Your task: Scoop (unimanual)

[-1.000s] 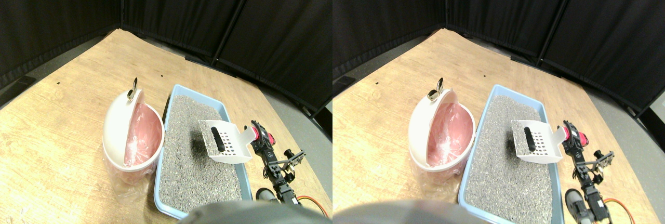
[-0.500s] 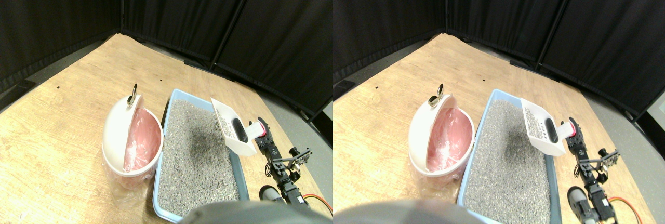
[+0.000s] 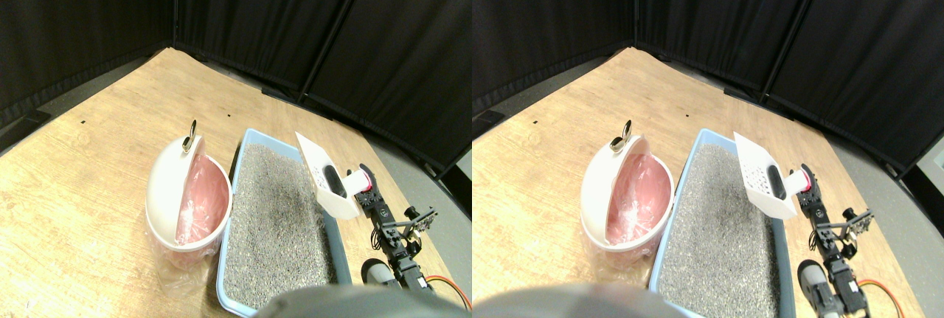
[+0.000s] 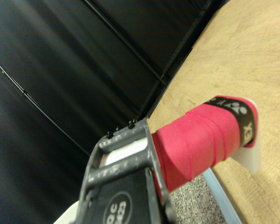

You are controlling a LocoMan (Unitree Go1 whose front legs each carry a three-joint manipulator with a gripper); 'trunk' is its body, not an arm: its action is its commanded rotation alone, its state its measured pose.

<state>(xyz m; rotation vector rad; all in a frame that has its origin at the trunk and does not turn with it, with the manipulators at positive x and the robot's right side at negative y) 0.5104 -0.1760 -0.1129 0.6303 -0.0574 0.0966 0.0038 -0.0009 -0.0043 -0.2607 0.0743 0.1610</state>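
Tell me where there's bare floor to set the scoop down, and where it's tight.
Free: the wide wooden floor left of and behind the white bin, up to the black curtains. Narrower: the strip right of the blue litter tray, where the right manipulator stands. Tight: bin and tray sit almost touching. The scoop hangs tilted over the tray's right rim.

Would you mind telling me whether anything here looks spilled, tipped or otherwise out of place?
No spill shows. The white scoop is tilted steeply over the far right rim of the blue litter tray, with a dark lump resting in it. The white bin stands upright beside the tray, its lid swung open.
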